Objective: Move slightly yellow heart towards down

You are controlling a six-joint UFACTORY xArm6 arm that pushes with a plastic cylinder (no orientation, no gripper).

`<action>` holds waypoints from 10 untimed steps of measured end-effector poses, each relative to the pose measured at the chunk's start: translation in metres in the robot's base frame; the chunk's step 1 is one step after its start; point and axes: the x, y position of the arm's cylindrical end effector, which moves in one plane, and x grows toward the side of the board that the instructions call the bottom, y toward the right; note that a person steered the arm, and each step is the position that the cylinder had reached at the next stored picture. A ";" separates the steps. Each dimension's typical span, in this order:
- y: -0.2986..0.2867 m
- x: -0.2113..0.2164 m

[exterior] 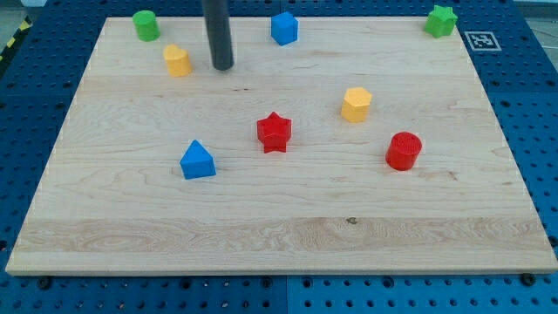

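The yellow heart [177, 60] lies near the view's top left of the wooden board [279, 235]. My tip [223, 66] rests on the board just to the right of the yellow heart, a small gap apart from it. The dark rod rises from the tip up out of the view's top.
A green cylinder [146, 25] at the top left corner, a blue block [284, 28] at top centre, a green star [441, 20] at top right. A yellow hexagon [356, 104], a red star [274, 132], a red cylinder [404, 150] and a blue triangle block [198, 160] lie mid-board.
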 end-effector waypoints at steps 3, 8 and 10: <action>-0.072 -0.026; -0.071 0.011; -0.070 0.023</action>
